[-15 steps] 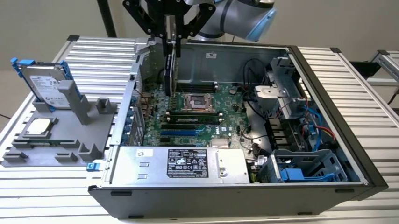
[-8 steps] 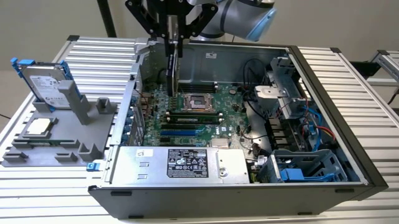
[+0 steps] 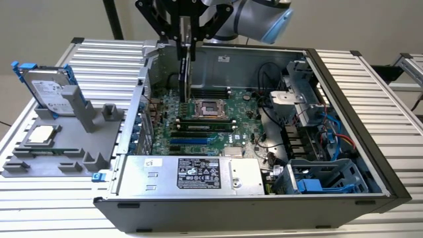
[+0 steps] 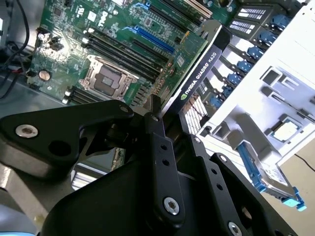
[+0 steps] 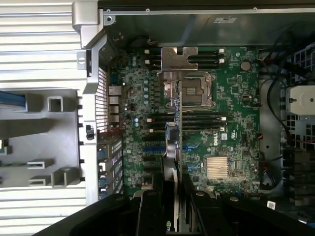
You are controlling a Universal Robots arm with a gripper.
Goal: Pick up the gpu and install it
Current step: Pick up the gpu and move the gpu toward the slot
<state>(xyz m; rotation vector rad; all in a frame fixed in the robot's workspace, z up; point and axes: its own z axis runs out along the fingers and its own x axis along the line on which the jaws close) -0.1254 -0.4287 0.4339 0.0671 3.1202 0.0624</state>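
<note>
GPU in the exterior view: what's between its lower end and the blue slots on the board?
In the exterior view, the CPU socket and long memory slots lie between the gpu, held by the gripper, and the blue slots.

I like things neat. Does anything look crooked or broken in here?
Nothing looks broken or spilled. The thin black graphics card with silver bracket isn't lying anywhere: the black gripper holds it on edge over the green motherboard.
</note>
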